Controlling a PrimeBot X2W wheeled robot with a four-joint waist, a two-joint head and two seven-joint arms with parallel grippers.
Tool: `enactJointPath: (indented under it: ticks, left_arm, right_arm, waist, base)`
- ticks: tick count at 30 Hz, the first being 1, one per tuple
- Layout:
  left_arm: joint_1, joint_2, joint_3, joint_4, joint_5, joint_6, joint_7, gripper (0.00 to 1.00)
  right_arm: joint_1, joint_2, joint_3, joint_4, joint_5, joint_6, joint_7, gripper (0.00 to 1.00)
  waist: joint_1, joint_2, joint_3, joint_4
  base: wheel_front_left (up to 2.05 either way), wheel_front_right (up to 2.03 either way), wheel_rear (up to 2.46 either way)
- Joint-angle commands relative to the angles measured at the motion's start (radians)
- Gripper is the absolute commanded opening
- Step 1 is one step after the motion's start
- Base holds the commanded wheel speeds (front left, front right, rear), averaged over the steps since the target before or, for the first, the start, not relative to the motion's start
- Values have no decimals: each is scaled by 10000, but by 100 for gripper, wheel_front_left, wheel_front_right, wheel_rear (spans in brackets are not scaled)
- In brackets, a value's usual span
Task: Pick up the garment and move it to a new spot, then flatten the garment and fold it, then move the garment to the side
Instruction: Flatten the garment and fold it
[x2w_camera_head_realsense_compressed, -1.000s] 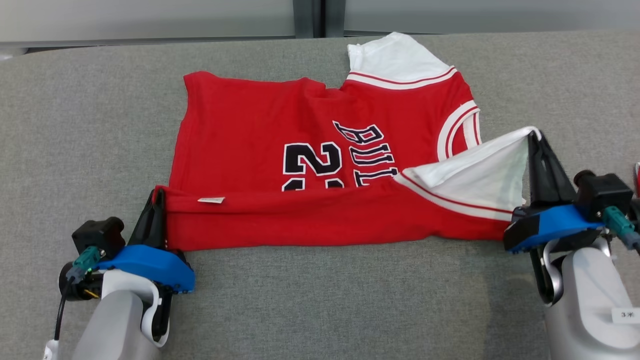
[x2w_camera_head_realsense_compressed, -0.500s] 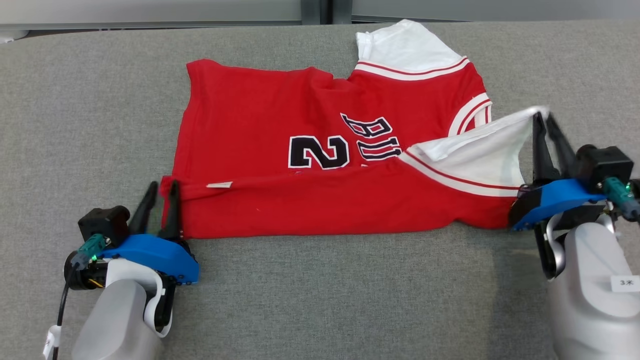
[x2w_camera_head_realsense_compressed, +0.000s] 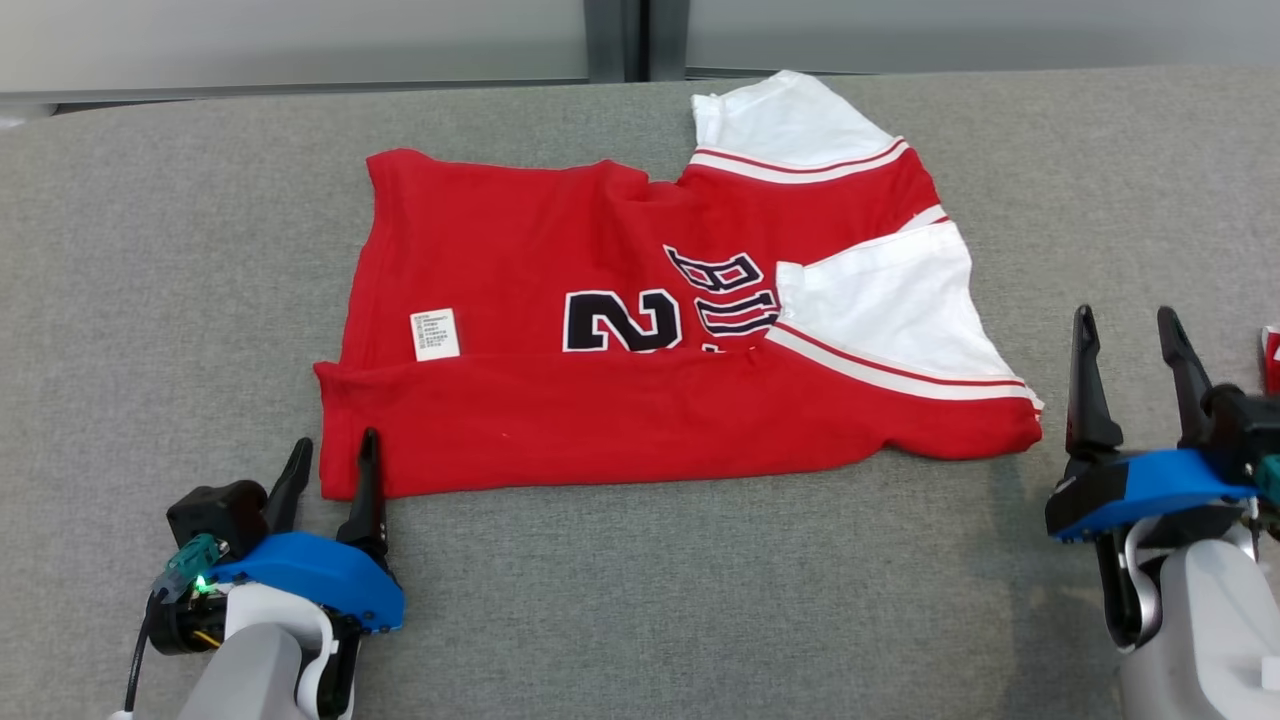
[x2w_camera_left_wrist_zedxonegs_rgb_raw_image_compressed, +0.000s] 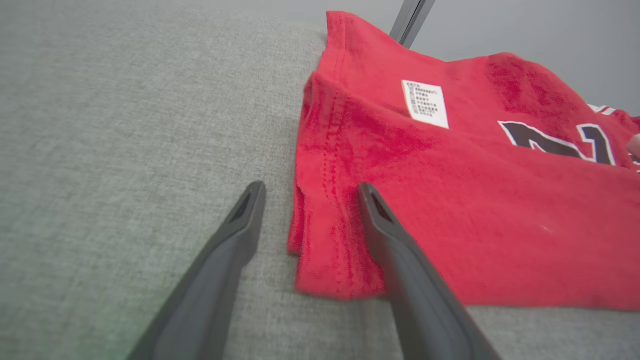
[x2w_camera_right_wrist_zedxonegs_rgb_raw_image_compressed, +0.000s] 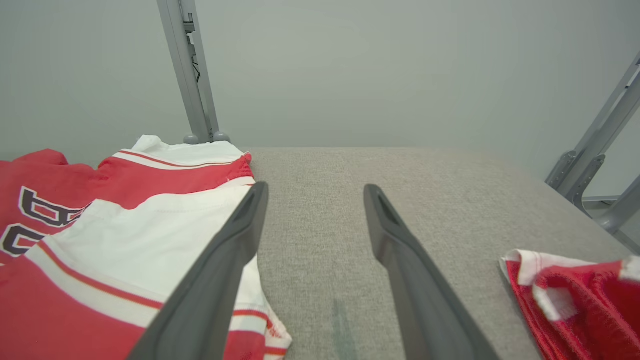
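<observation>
showing "2", folded red garment (x2w_camera_head_realsense_compressed: 620, 420)

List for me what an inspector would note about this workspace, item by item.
Surface: grey fabric-covered table, flat.
Job's things: red jersey lying flat, near edge folded over it, white sleeve folded inward, label showing.
Clutter: second red-and-white garment bunched at the table's right.
Grippers: left gripper open at the jersey's near left corner; right gripper open, just right of the jersey, apart from it.
Cables: black cable hanging from the left wrist.
Surroundings: pale grey wall, metal posts behind the table.
</observation>
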Motion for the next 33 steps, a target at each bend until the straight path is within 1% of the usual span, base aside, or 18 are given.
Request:
enactJointPath:
  ticks: [1,6,9,10,11,12,13,20,25,26,27,28,33]
  left_arm:
    - [59,114,-153,324,-67,-17,-28,100]
    - [-28,94,-601,1438,-305,-18,132,100]
    - [-52,-19,-794,2036,-410,-18,292,100]
    - [-58,-73,-880,2198,-473,-18,383,91]
    - [-70,-107,-956,2319,-524,-18,435,56]
    - [-84,-131,-1044,2406,-578,-18,478,31]
    - [-113,-132,-1135,2474,-626,-18,491,0]
    - [-289,7,-1685,2577,-1040,-16,463,0]
    - [-321,118,-2099,2533,-1374,-16,323,0]
    - [-318,140,-2170,2527,-1435,-16,290,0]
    - [-313,156,-2248,2525,-1496,-16,265,0]
    - [-305,167,-2377,2506,-1605,-16,223,0]
    - [-217,228,-2662,2475,-1901,-16,190,0]
  right_arm:
    - [295,-47,-41,-139,125,-4,-46,100]
    - [925,-45,-33,-308,380,-4,-46,100]
    - [1229,-44,147,-103,550,-4,-46,100]
    - [1323,-40,267,24,615,-2,-46,100]
    - [1398,-42,387,173,704,-2,-46,100]
    - [1419,-45,493,280,796,-4,-47,100]
    - [1415,-54,589,419,880,-4,-46,100]
    - [1002,-48,1030,1281,1434,-4,-47,100]
    - [566,-47,1205,2401,1827,-4,-44,100]
    - [522,-47,1255,2660,1865,-2,-34,89]
    - [493,-45,1334,2969,1846,-2,-11,52]
    - [397,-19,1442,3296,1921,-2,-1,0]
    - [315,-16,1602,3461,1962,-2,19,0]
  waist:
    - [1,0,-13,-106]
    - [1,0,-50,-303]
    - [1,0,-105,-343]
    - [1,0,-119,-344]
    - [1,0,-129,-342]
    - [1,0,-131,-336]
    - [1,0,-125,-324]
    - [1,0,-26,-191]
    - [1,0,-35,-43]
    - [1,0,-49,-21]
    - [1,0,-63,1]
    - [1,0,-88,34]
    - [1,0,-168,34]
  base:
    - [0,0,0]
    - [0,0,0]
    - [0,0,0]
    - [0,0,0]
    - [0,0,0]
    - [0,0,0]
    - [0,0,0]
    - [0,0,0]
    - [0,0,0]
    - [0,0,0]
    - [0,0,0]
    - [0,0,0]
    - [0,0,0]
